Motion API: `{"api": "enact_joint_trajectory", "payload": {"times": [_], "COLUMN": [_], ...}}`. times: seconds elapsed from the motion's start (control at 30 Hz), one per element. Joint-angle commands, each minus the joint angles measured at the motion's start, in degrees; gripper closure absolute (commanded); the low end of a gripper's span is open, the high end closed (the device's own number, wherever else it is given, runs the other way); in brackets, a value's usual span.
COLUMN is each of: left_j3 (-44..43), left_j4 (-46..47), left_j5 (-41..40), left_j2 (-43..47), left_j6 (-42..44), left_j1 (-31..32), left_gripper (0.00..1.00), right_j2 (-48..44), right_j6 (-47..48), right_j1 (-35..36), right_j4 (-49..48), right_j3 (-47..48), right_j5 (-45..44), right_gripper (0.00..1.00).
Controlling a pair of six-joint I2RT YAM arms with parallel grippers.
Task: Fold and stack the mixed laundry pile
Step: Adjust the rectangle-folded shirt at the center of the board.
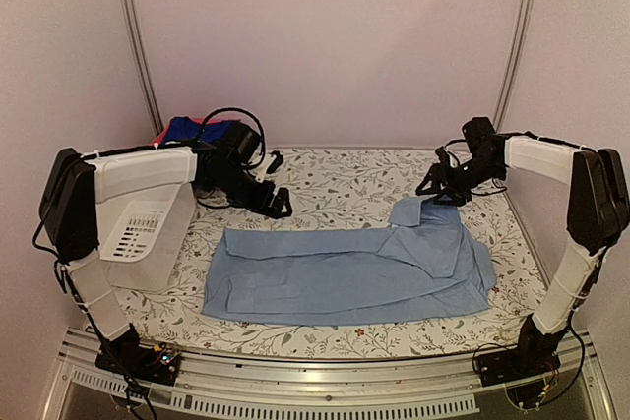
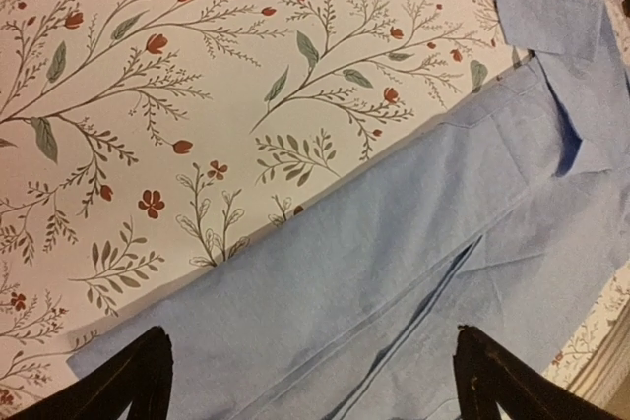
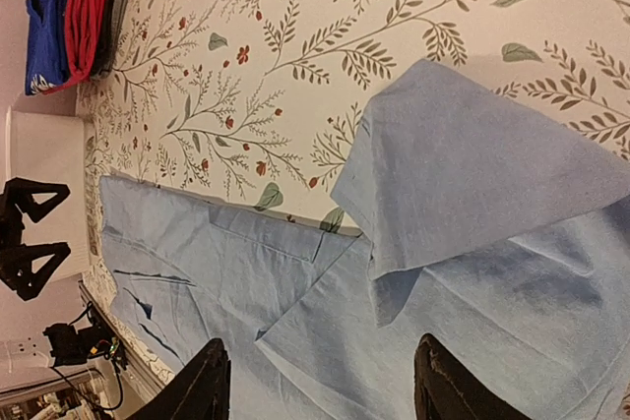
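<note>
From above, the pale-blue shirt [image 1: 345, 272] lies spread flat across the lower middle of the flowered tabletop [image 1: 345, 179], one sleeve folded over at its right end. The left pincer [image 1: 279, 202] hangs by the shirt's upper left edge, and the right pincer [image 1: 440, 187] just above the folded sleeve. A white basket [image 1: 138, 228] sits at far left, with the stacked garments [image 1: 192, 130], blue and red, at upper left.

In the left wrist view, the left pincer [image 2: 315, 381] is released. Its fingers [image 2: 138, 386] stand wide apart at the bottom edge with nothing between them, and the pale-blue shirt [image 2: 443, 243] fills the lower right.

In the right wrist view, the right pincer [image 3: 320, 386] is likewise released and empty over the pale-blue shirt [image 3: 472, 174]. The stacked garments [image 3: 69, 7] show at upper left.
</note>
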State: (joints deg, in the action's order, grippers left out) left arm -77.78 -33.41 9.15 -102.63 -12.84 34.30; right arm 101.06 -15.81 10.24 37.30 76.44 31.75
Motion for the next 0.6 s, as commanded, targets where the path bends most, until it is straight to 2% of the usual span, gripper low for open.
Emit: {"api": "enact_joint_trajectory", "payload": {"times": [0.0, 0.17, 0.27, 0.4, 0.43, 0.57], "left_j3": [-0.4, -1.0, -0.5, 2.7, 3.7, 4.9], "left_j4": [4.4, 7.2, 10.4, 18.4, 20.7, 26.8], "left_j5": [-1.1, -2.5, -3.4, -2.8, -2.7, -1.1], "left_j2": [4.1, 5.1, 6.0, 9.5, 10.8, 14.3], "left_j6": [-2.1, -1.9, -1.6, -0.6, 0.2, 3.7], "left_j1": [-1.4, -1.7, -1.7, -1.6, -1.5, -0.4], "left_gripper": [0.0, 0.01, 0.0, 0.0, 0.0, 0.0], "right_j2": [3.2, 9.8, 12.9, 11.9, 10.6, 3.8], "right_j6": [-1.5, -2.6, -2.9, -4.2, -5.0, -11.3], "right_j1": [2.5, 3.8, 3.9, 3.9, 3.9, 3.9], "right_j4": [-0.8, -2.6, -3.6, -5.2, -6.0, -12.8], "right_j3": [-1.0, 0.4, 1.7, 4.2, 4.7, 4.1], "right_j5": [-1.9, -4.7, -4.1, 1.0, 3.1, 12.5], "right_gripper": [0.36, 0.38, 0.55, 0.93, 0.99, 1.0]}}
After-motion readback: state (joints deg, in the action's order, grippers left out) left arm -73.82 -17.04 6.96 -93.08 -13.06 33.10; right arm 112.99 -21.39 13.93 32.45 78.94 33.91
